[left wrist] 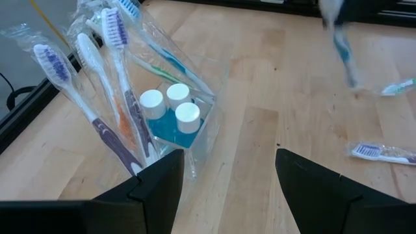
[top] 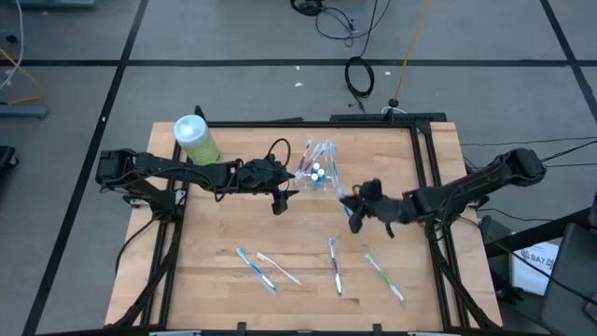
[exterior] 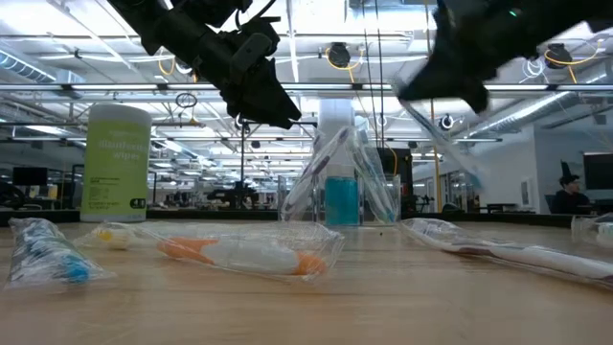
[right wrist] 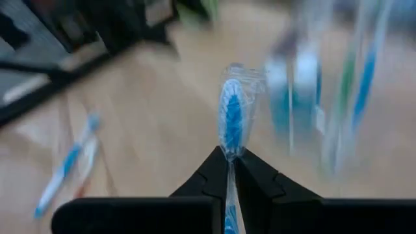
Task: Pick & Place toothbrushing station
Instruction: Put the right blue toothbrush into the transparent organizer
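A small clear cup (top: 317,174) stands upright on the wooden table at the far middle. It holds several wrapped toothbrushes and three white-capped tubes (left wrist: 170,105). My left gripper (top: 283,198) is open and empty just left of the cup; in the left wrist view its fingers (left wrist: 227,162) stand in front of the cup. My right gripper (top: 353,207) is right of the cup and above the table, shut on a wrapped blue toothbrush (right wrist: 232,120). Several wrapped toothbrushes (top: 334,264) lie flat near the table's front edge. My right gripper pinches the wrapped blue toothbrush between its two fingers, just behind the head end (right wrist: 231,151). The head end sticks out past the fingertips, and the rest runs back between the fingers. In the low view the brush (exterior: 450,144) hangs slanted, clear of the table.
A big light-green bottle (top: 196,138) with a white cap stands at the table's far left corner. Loose wrapped toothbrushes lie at the front left (top: 254,266) and the front right (top: 384,277). Bare wood (top: 224,224) shows between the arms and those brushes.
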Controlling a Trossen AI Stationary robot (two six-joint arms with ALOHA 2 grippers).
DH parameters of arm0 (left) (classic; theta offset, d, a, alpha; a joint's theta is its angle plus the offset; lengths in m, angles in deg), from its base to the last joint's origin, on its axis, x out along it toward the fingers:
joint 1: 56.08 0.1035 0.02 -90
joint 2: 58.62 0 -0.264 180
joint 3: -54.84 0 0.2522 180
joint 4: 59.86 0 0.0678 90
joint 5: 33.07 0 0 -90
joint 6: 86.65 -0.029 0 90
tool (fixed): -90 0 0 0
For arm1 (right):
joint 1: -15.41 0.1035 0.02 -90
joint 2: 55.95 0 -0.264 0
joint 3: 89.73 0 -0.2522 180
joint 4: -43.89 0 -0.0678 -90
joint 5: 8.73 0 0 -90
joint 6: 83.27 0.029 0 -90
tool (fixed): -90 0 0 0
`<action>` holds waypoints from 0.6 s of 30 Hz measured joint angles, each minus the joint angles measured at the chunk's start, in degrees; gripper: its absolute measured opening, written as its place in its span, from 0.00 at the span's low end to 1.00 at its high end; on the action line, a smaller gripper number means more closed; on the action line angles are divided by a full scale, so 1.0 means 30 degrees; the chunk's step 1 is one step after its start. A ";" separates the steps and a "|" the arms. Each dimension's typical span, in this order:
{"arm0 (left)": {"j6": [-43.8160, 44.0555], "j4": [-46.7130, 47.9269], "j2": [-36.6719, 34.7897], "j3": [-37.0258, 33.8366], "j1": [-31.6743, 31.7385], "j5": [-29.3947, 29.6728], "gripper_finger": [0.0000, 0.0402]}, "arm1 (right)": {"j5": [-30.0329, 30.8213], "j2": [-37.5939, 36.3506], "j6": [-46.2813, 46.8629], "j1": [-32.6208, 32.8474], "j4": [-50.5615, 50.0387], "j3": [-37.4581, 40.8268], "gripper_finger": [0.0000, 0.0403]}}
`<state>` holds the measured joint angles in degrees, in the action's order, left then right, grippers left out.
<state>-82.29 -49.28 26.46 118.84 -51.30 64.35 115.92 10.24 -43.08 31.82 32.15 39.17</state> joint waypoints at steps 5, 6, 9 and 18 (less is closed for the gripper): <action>0.0008 -0.0007 0.0000 0.0000 0.0000 0.0007 0.62 | 0.0235 0.0040 -0.8897 -0.1476 0.6918 0.0000 0.03; 0.0008 -0.0001 0.0000 0.0000 0.0000 0.0000 0.62 | 0.0216 0.0111 -1.0361 -0.1773 0.8189 -0.0003 0.03; 0.0001 -0.0007 0.0000 0.0000 0.0000 0.0006 0.62 | 0.0176 0.0127 -1.3219 -0.2648 1.0443 -0.0007 0.03; -0.0015 -0.0007 0.0000 0.0000 0.0000 0.0000 0.62 | -0.0025 0.0364 -1.4711 -0.5877 1.2018 -0.0004 0.03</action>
<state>-82.34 -49.31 26.46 118.84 -51.30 64.35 115.85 11.33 -87.21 14.19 68.21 39.16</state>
